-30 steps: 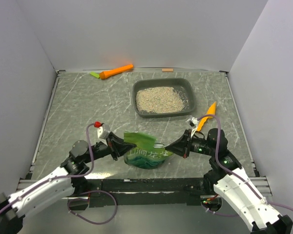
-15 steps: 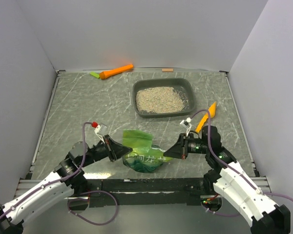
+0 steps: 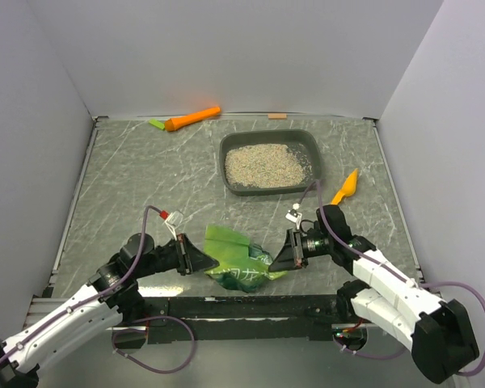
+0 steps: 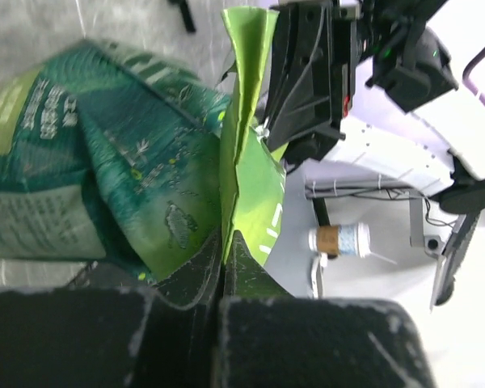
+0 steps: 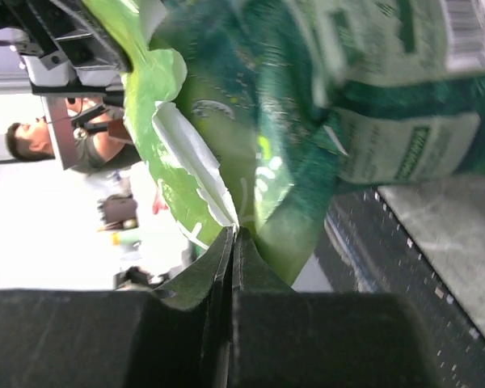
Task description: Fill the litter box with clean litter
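The dark grey litter box (image 3: pixel 228 146) sits at the back centre-right with a layer of beige clean litter (image 3: pixel 265 165) in it. A green-teal crinkled bag (image 3: pixel 238 260) is held between my two grippers near the table's front edge. My left gripper (image 3: pixel 208 263) is shut on the bag's left edge; the left wrist view shows its jaws pinching a green fold (image 4: pixel 241 174). My right gripper (image 3: pixel 273 263) is shut on the bag's right edge; the right wrist view shows its jaws pinching the bag's torn rim (image 5: pixel 196 166).
An orange scoop (image 3: pixel 344 187) lies right of the litter box. An orange carrot-shaped toy (image 3: pixel 191 119) with a green tip lies by the back wall. White walls enclose the marbled table on three sides.
Both grippers have moved down and toward the front edge with the bag. The bag now sits lower and more crumpled. The litter box has not moved.
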Motion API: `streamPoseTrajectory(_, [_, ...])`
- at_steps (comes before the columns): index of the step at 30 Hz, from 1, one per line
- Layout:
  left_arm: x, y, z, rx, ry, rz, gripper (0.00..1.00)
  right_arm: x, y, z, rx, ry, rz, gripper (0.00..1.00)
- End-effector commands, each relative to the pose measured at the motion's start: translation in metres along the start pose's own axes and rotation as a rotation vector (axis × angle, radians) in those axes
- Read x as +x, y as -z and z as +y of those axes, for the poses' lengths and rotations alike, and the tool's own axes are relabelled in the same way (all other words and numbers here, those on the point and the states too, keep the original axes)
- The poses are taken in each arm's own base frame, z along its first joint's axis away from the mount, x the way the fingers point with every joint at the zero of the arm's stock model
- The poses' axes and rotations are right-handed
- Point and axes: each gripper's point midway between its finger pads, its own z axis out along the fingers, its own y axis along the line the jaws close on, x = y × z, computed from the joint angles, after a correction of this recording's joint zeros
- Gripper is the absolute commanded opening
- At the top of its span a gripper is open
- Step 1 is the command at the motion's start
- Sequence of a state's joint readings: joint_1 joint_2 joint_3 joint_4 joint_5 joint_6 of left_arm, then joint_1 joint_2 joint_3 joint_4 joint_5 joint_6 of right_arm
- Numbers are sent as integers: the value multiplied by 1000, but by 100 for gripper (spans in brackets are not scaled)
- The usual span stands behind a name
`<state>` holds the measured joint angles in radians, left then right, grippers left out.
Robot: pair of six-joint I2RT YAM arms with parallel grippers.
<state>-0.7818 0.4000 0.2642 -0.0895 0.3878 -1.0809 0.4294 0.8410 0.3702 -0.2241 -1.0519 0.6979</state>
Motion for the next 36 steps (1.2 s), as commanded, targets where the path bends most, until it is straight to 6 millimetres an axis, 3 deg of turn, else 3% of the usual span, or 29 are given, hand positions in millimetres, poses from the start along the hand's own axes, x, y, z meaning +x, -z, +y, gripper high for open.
streamPoseTrajectory(1, [30,10,21,-97,103,143,1,12,1,-22,98,-73,49,0])
streamPoseTrajectory(11, [38,20,20,-104,102,175,1,2,10,-26,208,29,14,0])
streamPoseTrajectory(13, [38,19,20,-101,102,175,1,-6,16,-32,280,80,-27,20])
streamPoseTrajectory(16, [36,17,19,-102,97,174,1,-31,27,-15,328,214,-131,52])
streamPoseTrajectory(20, [35,14,20,-111,94,178,1,-67,43,34,319,421,-271,60])
streamPoseTrajectory(23, [36,13,21,-114,92,189,1,-75,42,65,300,553,-267,60])
streamPoseTrajectory(26, [35,12,22,-124,87,191,1,-75,30,88,295,662,-209,59])
streamPoseTrajectory(30, [33,13,26,-156,87,178,1,-47,3,112,207,844,-57,59])
streamPoseTrajectory(36, [22,18,36,-266,106,119,1,-16,-24,105,218,1039,155,59])
